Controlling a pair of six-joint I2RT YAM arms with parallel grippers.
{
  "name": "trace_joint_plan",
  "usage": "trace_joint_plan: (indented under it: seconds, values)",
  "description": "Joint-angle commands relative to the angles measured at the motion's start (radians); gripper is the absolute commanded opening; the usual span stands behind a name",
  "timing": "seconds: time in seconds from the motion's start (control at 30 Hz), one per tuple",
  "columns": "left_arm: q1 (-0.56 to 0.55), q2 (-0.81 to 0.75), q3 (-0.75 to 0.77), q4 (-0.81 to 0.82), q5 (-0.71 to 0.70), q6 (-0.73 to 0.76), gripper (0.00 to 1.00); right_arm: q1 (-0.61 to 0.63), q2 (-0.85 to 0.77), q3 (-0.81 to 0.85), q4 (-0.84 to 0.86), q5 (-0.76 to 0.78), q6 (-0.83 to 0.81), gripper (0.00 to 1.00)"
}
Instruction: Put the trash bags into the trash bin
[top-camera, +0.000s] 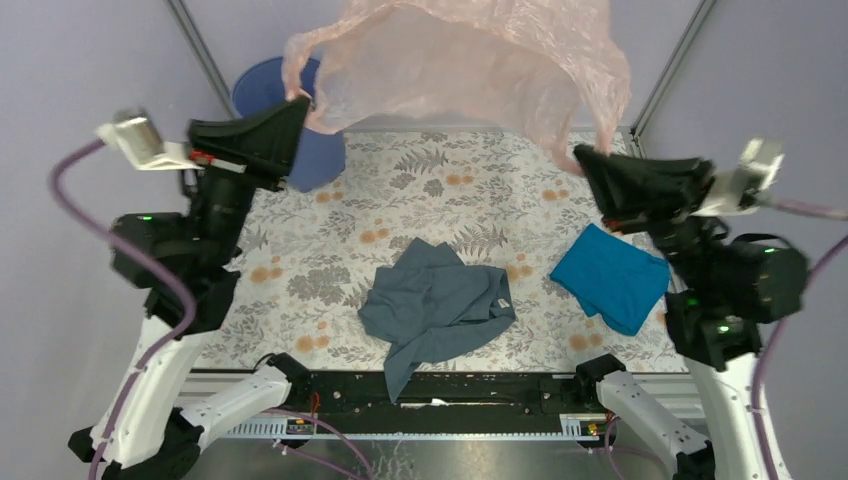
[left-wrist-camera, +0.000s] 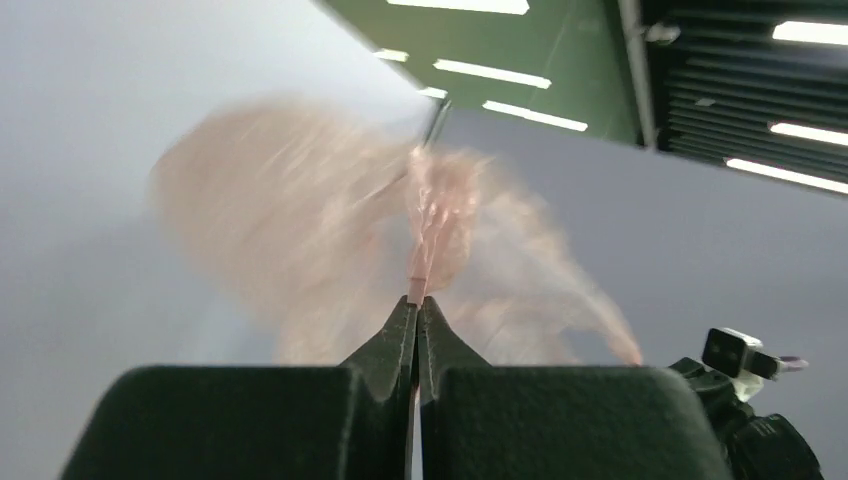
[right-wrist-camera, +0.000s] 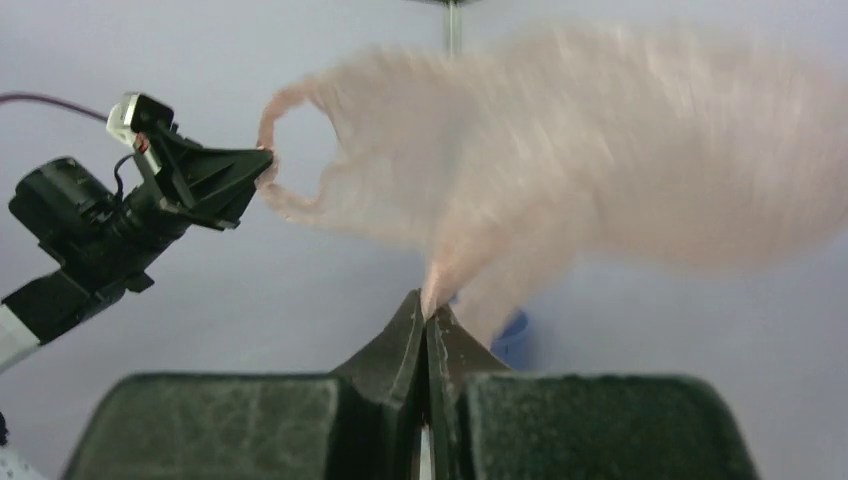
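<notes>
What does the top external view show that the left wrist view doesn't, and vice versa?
Only the top external: the trash bin at the far left corner of the table, a grey-blue garment and a turquoise cloth. Only the left wrist: ceiling lights, and the jaws fully shut on an edge of the trash bag. Both: that bag raised and spread, with the left gripper holding it.

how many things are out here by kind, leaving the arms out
plastic bags: 1, the thin translucent pale pink plastic bag
bins: 1, the round blue plastic bin
cloths: 2, the grey-blue cloth garment and the bright turquoise-blue cloth
total: 4
</notes>
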Motion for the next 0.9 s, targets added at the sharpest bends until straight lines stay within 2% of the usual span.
trace_joint_plan:
  seconds: [0.0, 0.1, 0.2, 0.27, 0.37, 0.43, 0.5, 0.57, 0.63, 0.67, 0.73, 0.77, 0.87]
  values:
    - [0.006, 0.136, -0.346, -0.168, -0.14, -0.063, 0.0, 0.004, 0.093, -0.477, 0.064, 0.019, 0.039, 0.0]
    - [0.022, 0.207, -0.545, -0.222, -0.174, -0.105, 0.0, 0.004, 0.245, -0.613, -0.03, 0.024, 0.002, 0.0]
    - [0.078, 0.248, -0.606, -0.151, -0.024, -0.158, 0.0, 0.005, 0.318, -0.587, -0.055, -0.027, 0.036, 0.0]
    - [0.084, 0.256, -0.523, -0.163, 0.013, -0.14, 0.0, 0.006, 0.322, -0.471, -0.15, -0.046, 0.036, 0.0]
    - [0.085, 0.286, -0.236, -0.245, 0.067, -0.101, 0.0, 0.016, 0.319, -0.165, -0.288, -0.093, 0.021, 0.0]
    - [0.071, 0.306, -0.043, -0.268, 0.123, -0.09, 0.0, 0.022, 0.302, -0.032, -0.314, -0.101, 0.026, 0.0]
    - [0.026, 0.299, 0.066, -0.255, 0.116, -0.063, 0.0, 0.022, 0.266, 0.023, -0.304, -0.072, 0.036, 0.0]
    - [-0.007, 0.265, 0.054, -0.208, 0.088, -0.027, 0.0, 0.022, 0.205, -0.014, -0.272, -0.024, 0.033, 0.0]
    - [-0.009, 0.222, -0.056, -0.17, 0.027, -0.023, 0.0, 0.023, 0.157, -0.14, -0.218, 0.035, 0.021, 0.05]
    - [-0.008, 0.209, -0.116, -0.192, -0.025, -0.035, 0.0, 0.023, 0.149, -0.203, -0.215, 0.069, 0.013, 0.07]
    - [-0.006, 0.218, -0.198, -0.311, -0.145, -0.042, 0.0, 0.022, 0.169, -0.303, -0.268, 0.11, -0.014, 0.03]
    - [-0.004, 0.228, -0.227, -0.367, -0.167, -0.036, 0.0, 0.022, 0.191, -0.334, -0.309, 0.122, -0.024, 0.0]
    - [0.01, 0.204, -0.297, -0.466, -0.179, -0.02, 0.0, 0.022, 0.241, -0.363, -0.386, 0.094, -0.036, 0.0]
